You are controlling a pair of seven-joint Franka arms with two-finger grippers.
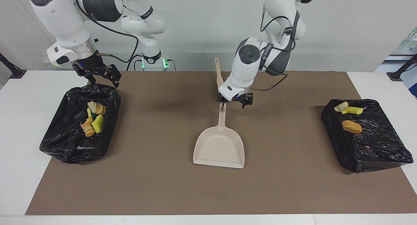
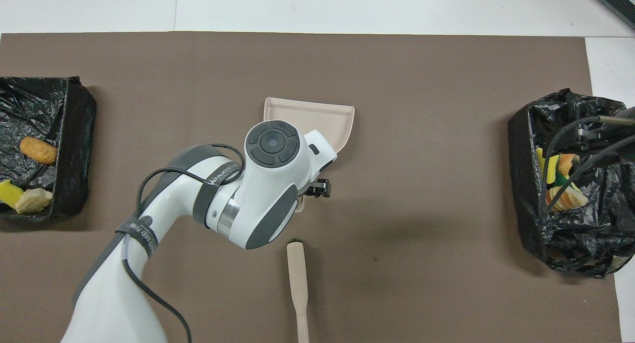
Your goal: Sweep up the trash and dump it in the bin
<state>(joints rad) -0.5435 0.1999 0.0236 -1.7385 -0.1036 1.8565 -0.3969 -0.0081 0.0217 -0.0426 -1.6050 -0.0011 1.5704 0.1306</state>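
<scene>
Status from us. The left gripper [image 1: 235, 103] hangs over the tip of the handle of the beige plastic dustpan [image 1: 219, 150], jaws spread apart and gripping nothing. We can't tell whether one finger grazes the handle tip.

The dustpan lies flat on the brown mat [image 1: 163, 186] around mid-table, with its handle pointing toward the robots and its open mouth pointing away. In the overhead view the left arm's wrist covers the handle and part of the pan, and only one black finger [image 2: 320, 188] pokes out.

The right gripper [image 1: 102, 81] hovers high over the middle of the black-bag-lined bin [image 1: 62, 147] at the right arm's end of the table. Its jaws are wide open and hold nothing.

The trash sits in two places. A clump of yellow sponge chunks and golden-brown bread pieces [image 1: 93, 119] is in that bin; one chunk shows green, and we can't count the pieces in the pile.

The other three are in the second black-lined bin [image 1: 384, 153] at the left arm's end:
- a pale bread chunk [image 1: 341, 106]
- a yellow sponge block [image 1: 352, 110] beside it
- a golden-brown roll [image 1: 352, 126] a bit farther from the robots

We see no scraps on the mat.

The beige long-handled brush [image 2: 296, 273] lies on the mat nearer to the robots than the dustpan. It is apart from the dustpan, roughly in line with the pan's handle, and its dark tip points at the pan. The white table [image 1: 19, 153] shows around the mat.
</scene>
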